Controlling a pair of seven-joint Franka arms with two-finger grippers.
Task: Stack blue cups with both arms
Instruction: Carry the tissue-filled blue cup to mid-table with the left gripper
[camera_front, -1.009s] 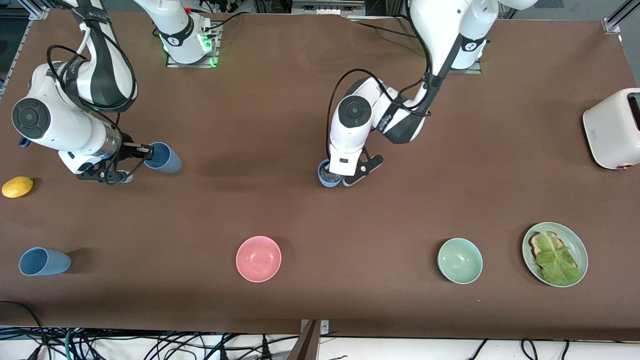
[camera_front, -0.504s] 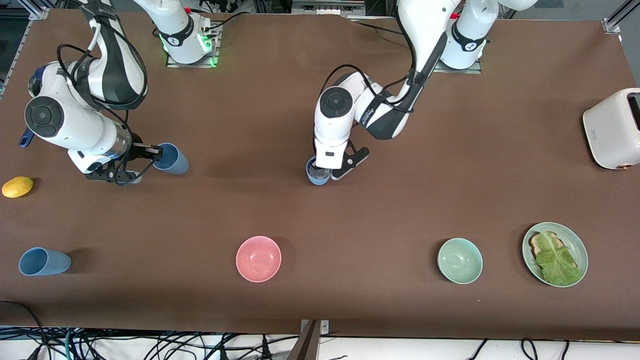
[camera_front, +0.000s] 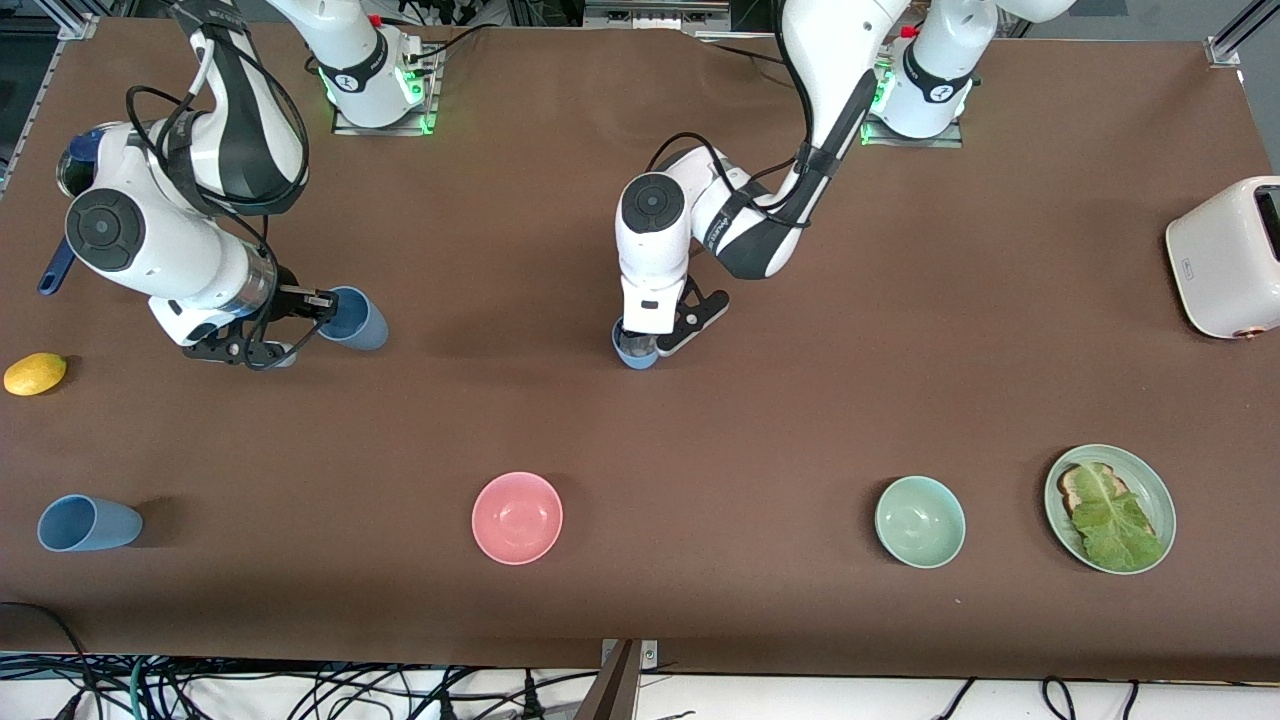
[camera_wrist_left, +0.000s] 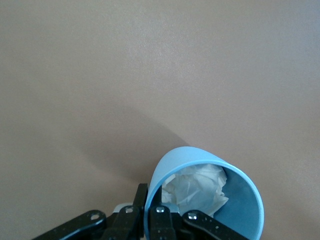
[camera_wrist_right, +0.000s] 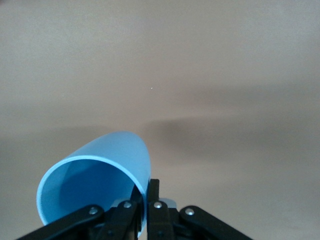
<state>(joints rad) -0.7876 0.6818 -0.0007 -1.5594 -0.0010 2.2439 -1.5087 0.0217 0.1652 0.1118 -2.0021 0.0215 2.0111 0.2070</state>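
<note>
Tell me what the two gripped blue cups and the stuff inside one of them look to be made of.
Cup in the left gripper: likely plastic, thin even wall, smooth matte blue. Inside it, crumpled white filling: probably tissue or paper, by its creases. Cup in the right gripper: same smooth matte plastic look, empty.

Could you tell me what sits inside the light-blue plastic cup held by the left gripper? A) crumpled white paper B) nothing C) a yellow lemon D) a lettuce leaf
A: the left wrist view shows crumpled white paper inside the light-blue plastic cup pinched by the left gripper.
</note>
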